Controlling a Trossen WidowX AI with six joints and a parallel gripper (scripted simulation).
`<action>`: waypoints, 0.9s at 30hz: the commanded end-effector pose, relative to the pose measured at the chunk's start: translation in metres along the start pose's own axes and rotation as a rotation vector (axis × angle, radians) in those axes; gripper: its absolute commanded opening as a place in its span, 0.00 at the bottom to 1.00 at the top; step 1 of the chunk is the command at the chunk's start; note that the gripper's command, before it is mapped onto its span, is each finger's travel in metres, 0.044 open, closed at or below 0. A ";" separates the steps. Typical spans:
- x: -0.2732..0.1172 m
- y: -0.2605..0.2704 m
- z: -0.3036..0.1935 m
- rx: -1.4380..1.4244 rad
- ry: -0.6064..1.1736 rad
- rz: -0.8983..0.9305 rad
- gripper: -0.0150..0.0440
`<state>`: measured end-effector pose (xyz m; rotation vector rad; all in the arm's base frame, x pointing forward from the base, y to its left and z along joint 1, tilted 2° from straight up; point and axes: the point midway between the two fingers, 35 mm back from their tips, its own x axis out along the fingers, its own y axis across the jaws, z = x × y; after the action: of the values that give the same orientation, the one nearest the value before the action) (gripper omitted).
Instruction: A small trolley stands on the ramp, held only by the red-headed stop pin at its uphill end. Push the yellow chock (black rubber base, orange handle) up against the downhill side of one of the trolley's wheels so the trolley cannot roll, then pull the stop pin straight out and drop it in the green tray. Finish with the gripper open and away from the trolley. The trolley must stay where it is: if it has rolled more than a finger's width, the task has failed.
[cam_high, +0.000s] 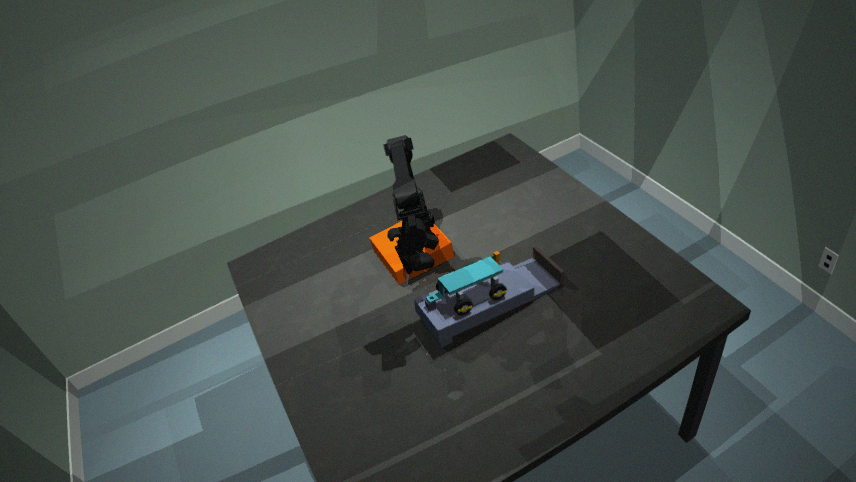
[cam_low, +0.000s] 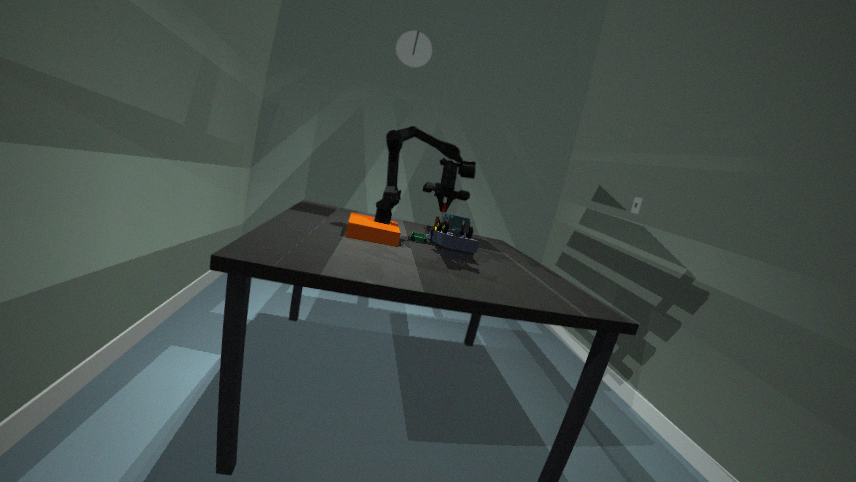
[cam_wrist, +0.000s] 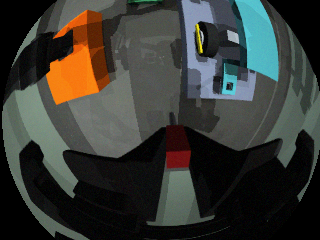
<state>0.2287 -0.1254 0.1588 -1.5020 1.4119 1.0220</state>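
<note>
My gripper (cam_high: 409, 273) (cam_low: 443, 205) (cam_wrist: 174, 131) is shut on the red-headed stop pin (cam_wrist: 178, 159). Its thin grey shaft shows beyond the fingers in the wrist view. The pin is in the air beside the ramp's uphill end, clear of the trolley. The turquoise trolley (cam_high: 470, 275) (cam_low: 458, 222) (cam_wrist: 260, 40) stands on the grey-blue ramp (cam_high: 485, 316) (cam_low: 456, 242) (cam_wrist: 194, 87). The chock (cam_high: 496, 256) shows its orange handle behind the trolley's downhill end; its contact with the wheel is hidden. The green tray (cam_low: 419, 238) (cam_wrist: 145, 1) lies between ramp and orange block.
The orange block (cam_high: 383, 254) (cam_low: 372, 230) (cam_wrist: 75, 75) under the arm's base stands beside the ramp. A brown end board (cam_high: 548, 267) stands at the ramp's downhill end. The trolley's turquoise hitch (cam_high: 432, 296) (cam_wrist: 229, 85) sticks out at its uphill end, close to my gripper.
</note>
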 end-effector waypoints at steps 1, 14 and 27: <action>-0.002 0.003 0.003 -0.002 -0.002 -0.006 0.25; -0.005 0.000 0.051 -0.001 -0.007 -0.006 0.25; -0.011 -0.001 0.098 -0.001 -0.011 -0.006 0.25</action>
<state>0.2280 -0.0387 0.1382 -1.4983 1.3901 1.0256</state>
